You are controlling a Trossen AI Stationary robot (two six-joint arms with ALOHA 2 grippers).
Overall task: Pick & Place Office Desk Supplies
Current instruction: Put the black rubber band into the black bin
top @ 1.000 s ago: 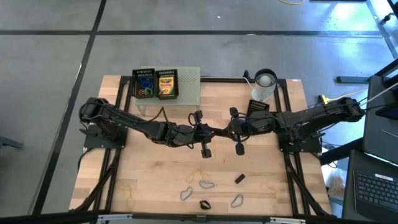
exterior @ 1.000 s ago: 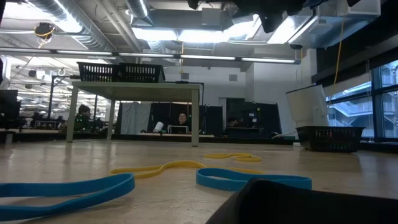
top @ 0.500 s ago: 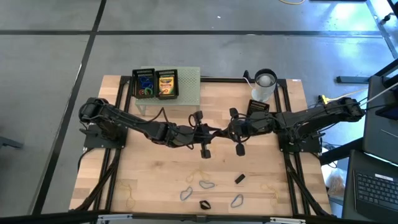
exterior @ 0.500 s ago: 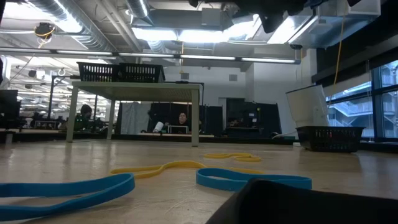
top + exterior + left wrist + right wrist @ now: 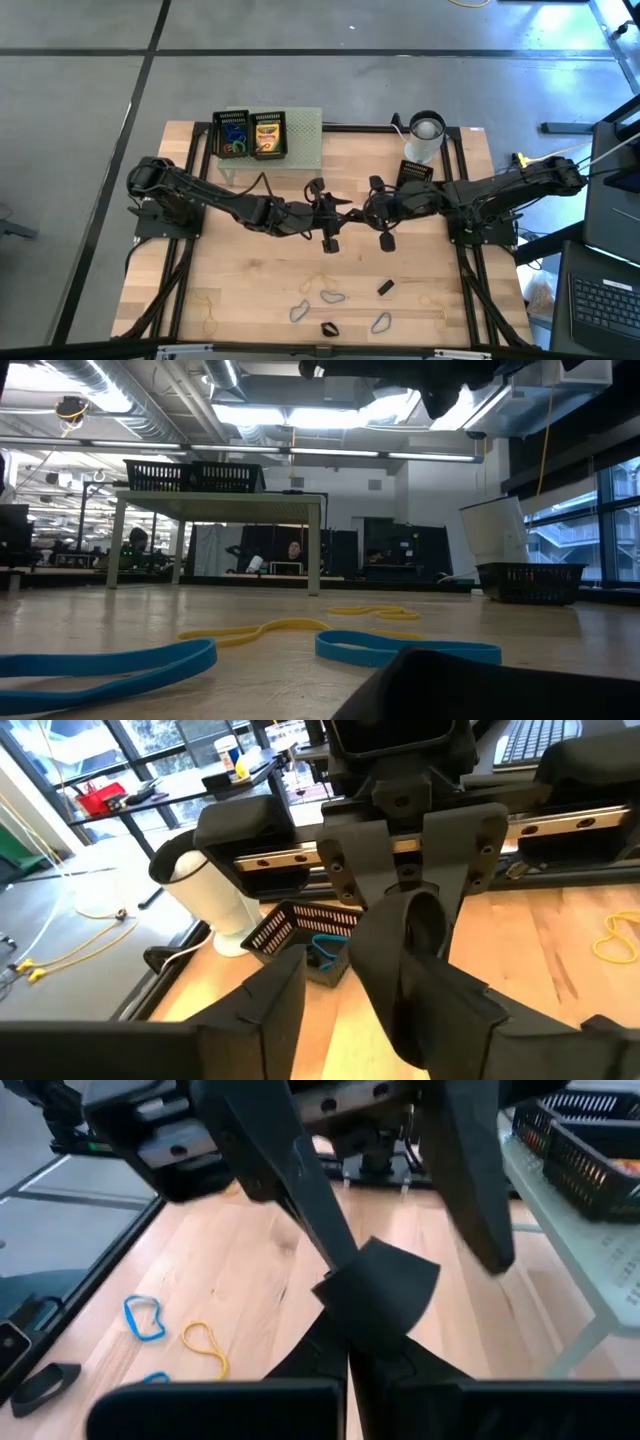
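The two arms met over the middle of the table (image 5: 250, 270). The right claw (image 5: 360, 211) was pressed together on a wide black rubber band, a flat, matte, dark piece with angular corners, held clear of the table surface. The left claw (image 5: 343, 212) faced it tip to tip. Its fingers (image 5: 300, 1175) were spread, one on each side of the held band, and contact with the band could not be confirmed.

Remaining supplies, located from the claws:
- Toward the near table edge, well apart: a loose black band, a small black block, three blue loops (image 5: 333, 296) and thin yellow rubber bands (image 5: 318, 282), all lying flat.
- Toward the far edge, beyond the left claw: a yellow-green crayon box (image 5: 267, 135) and coloured loops (image 5: 234, 142), each in a black basket (image 5: 217, 133) on the pale green stand (image 5: 305, 140).
- Beyond the right claw: a small black basket (image 5: 415, 172), with a white cup (image 5: 425, 135) just behind it.
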